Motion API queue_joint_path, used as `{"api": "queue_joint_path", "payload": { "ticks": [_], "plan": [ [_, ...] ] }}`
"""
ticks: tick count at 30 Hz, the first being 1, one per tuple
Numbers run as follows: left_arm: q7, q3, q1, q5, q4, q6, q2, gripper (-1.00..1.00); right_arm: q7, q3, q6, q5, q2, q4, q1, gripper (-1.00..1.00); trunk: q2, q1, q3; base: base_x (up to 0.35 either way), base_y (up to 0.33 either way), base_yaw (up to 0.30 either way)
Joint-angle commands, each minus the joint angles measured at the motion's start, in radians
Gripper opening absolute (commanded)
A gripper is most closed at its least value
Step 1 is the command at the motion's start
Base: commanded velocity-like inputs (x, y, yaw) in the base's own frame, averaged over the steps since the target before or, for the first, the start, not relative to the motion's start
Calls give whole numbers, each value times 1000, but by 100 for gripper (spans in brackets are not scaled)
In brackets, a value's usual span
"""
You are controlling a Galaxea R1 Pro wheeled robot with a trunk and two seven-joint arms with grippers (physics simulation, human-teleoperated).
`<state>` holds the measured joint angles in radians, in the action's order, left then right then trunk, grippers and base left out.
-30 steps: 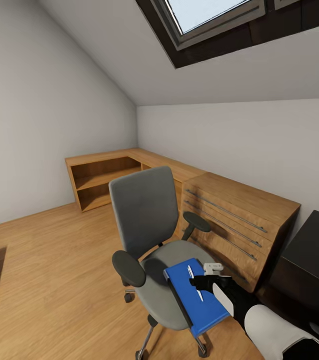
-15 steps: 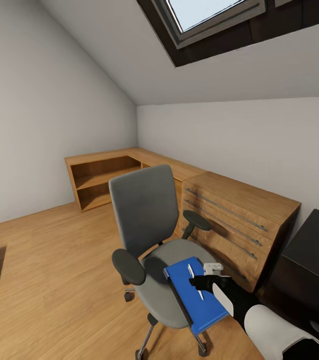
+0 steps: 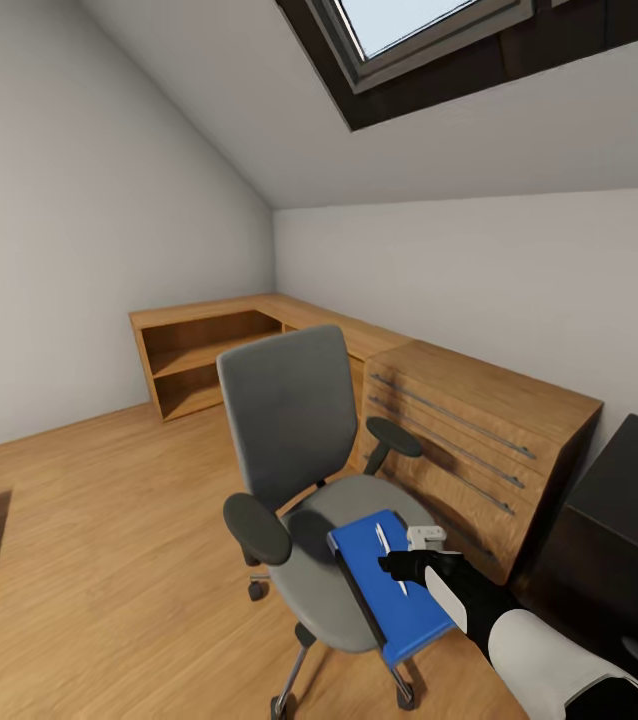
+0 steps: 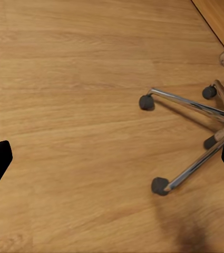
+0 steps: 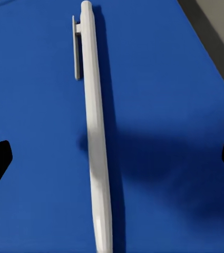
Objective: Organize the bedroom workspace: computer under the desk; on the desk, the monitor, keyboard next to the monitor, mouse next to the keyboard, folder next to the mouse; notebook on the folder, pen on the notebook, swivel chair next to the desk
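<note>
Blue folder [image 3: 391, 585] on chair [image 3: 304, 470] seat, slim white pen [image 5: 96, 132] lying along it between spread jaws of right gripper [image 3: 406, 566]; likely light, rigid, slippery, best pinched mid-barrel; left jaws spread over floor [image 4: 69, 105].

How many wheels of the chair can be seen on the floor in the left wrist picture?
4 wheels: one front-left, one lower, one far right, one near the hub. More may be hidden.
</note>
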<state>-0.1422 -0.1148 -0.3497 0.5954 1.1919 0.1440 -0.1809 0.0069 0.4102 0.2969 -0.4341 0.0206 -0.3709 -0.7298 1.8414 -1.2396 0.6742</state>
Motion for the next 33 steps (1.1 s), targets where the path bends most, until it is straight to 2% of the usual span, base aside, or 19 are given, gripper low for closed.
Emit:
{"api": "queue_joint_path", "payload": {
  "ticks": [1, 10, 16, 30, 33],
  "plan": [
    [-6, 0, 0, 11, 0, 0, 0, 100, 1, 4, 5, -2, 1, -2, 0, 100, 8, -4, 4, 0, 0, 0],
    [-5, 0, 0, 11, 0, 0, 0, 100, 1, 4, 6, -2, 1, -2, 0, 100, 8, -4, 4, 0, 0, 0],
    [-5, 0, 0, 11, 0, 0, 0, 100, 1, 4, 8, -2, 1, -2, 0, 100, 50, -27, 23, 0, 0, 0],
    [-5, -1, 0, 11, 0, 0, 0, 100, 1, 4, 9, -3, 1, -2, 0, 100, 50, -27, 23, 0, 0, 0],
    [-5, -2, 0, 11, 0, 0, -1, 100, 1, 4, 10, -3, 1, -2, 0, 100, 71, -38, 32, 0, 0, 0]
  ]
}}
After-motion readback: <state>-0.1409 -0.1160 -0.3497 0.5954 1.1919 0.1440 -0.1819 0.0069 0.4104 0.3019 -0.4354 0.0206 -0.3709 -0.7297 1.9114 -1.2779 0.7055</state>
